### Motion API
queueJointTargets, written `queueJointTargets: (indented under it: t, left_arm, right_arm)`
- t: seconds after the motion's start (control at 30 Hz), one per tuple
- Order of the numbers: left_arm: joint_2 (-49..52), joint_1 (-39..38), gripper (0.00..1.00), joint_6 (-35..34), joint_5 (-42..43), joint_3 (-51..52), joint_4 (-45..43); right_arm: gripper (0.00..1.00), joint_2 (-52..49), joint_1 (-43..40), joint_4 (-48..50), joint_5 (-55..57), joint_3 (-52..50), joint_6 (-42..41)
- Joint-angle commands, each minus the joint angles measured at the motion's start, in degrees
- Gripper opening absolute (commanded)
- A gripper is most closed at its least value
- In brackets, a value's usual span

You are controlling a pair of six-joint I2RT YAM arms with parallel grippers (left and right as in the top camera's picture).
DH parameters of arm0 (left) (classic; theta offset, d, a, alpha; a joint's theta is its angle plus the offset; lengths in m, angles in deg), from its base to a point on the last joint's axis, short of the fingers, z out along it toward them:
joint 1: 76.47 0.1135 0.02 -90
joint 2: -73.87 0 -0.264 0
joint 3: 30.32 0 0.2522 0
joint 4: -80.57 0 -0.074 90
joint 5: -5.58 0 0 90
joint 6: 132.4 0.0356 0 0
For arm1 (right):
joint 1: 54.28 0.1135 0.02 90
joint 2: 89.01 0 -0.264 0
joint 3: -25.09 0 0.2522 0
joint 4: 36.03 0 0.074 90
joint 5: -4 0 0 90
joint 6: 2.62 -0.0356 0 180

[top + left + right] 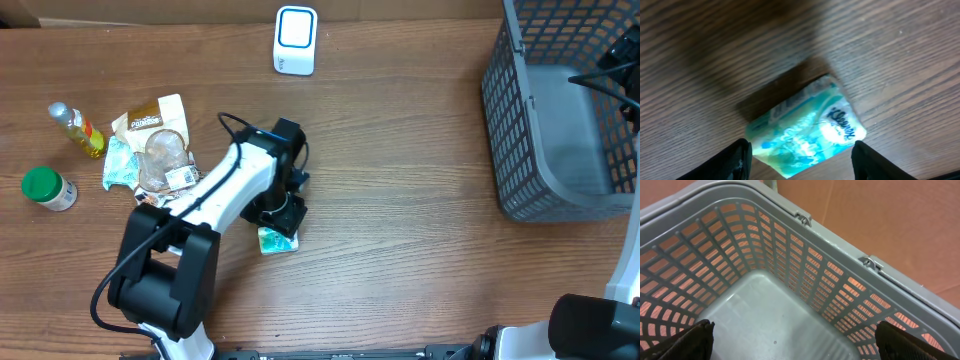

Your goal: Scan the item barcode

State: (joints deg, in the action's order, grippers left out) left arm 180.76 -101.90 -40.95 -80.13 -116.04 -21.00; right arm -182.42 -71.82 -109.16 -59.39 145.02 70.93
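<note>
Left gripper (pixel 800 150) open astride the Kleenex pack (pixel 805 127), scanner (pixel 295 40) at 12 o'clock, packet pile (pixel 150 150) at 10; right gripper (pixel 800 335) open over the basket (pixel 837 242).

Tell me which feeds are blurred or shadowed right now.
Left wrist: tissue pack soft, smeared, dark shadow behind it on the table; overhead: sharp, evenly lit, arm hides part of the pack; right wrist: basket crisp, no glare.
</note>
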Motion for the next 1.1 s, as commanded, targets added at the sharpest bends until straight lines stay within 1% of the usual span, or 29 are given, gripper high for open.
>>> queueJointTargets:
  t: [0.0, 0.1, 0.2, 0.27, 0.33, 0.4, 0.43, 0.53, 0.63, 0.7, 0.8, 0.93, 1.0, 1.03, 1.07]
  left_arm:
    - [0.4, -2.4, 0.65, -0.9, -3.3, 0.2, 0.1]
    - [0.4, -4.9, 0.64, -3.2, -8.1, 0.2, 0.7]
    - [0.4, -8.1, 0.65, -8.0, -13.8, 0.2, 2.4]
    - [0.4, -10.3, 0.62, -11.3, -17.4, 0.2, 3.8]
    - [0.4, -12.7, 0.55, -14.1, -20.4, 0.3, 5.0]
    - [0.4, -14.9, 0.45, -16.0, -21.2, 0.3, 5.9]
    - [0.3, -16.0, 0.42, -16.6, -21.2, 0.4, 6.0]
    - [0.4, -18.2, 0.41, -17.9, -21.2, 1.8, 5.8]
    - [0.4, -18.7, 0.41, -18.5, -21.6, 4.3, 5.1]
    - [0.4, -18.6, 0.41, -19.5, -23.0, 6.0, 3.4]
    - [0.4, -17.9, 0.41, -21.4, -27.3, 8.3, -0.3]
    - [0.4, -17.6, 0.4, -20.7, -27.4, 9.3, -5.4]
    - [0.4, -17.6, 0.38, -20.0, -27.4, 9.3, -6.8]
    - [0.4, -17.6, 0.36, -19.8, -27.6, 9.3, -7.6]
    - [0.4, -17.6, 0.32, -19.9, -27.7, 9.3, -8.2]
  right_arm:
    - [1.0, 0.1, 0.0, 0.3, 0.8, 0.3, 0.2]
    - [1.0, 0.1, 0.0, 0.3, 0.8, 0.3, 0.2]
    - [1.0, 0.1, 0.0, 0.3, 0.8, 0.3, 0.2]
    - [1.0, 0.1, 0.0, 0.3, 0.8, 0.3, 0.2]
    - [1.0, 0.1, 0.0, 0.3, 0.8, 0.3, 0.2]
    - [1.0, 0.1, 0.0, 0.3, 0.8, 0.3, 0.2]
    - [1.0, 0.1, 0.0, 0.3, 0.8, 0.3, 0.2]
    - [1.0, 0.1, 0.0, 0.3, 0.8, 0.3, 0.2]
    - [1.0, 0.1, 0.0, 0.3, 0.8, 0.3, 0.2]
    - [1.0, 0.1, 0.0, 0.3, 0.8, 0.3, 0.2]
    - [1.0, 0.1, 0.0, 0.3, 0.8, 0.3, 0.2]
    - [1.0, 0.1, 0.0, 0.3, 0.8, 0.3, 0.2]
    - [1.0, 0.1, 0.0, 0.3, 0.8, 0.3, 0.2]
    - [1.0, 0.1, 0.0, 0.3, 0.8, 0.3, 0.2]
    - [1.0, 0.1, 0.0, 0.3, 0.8, 0.3, 0.2]
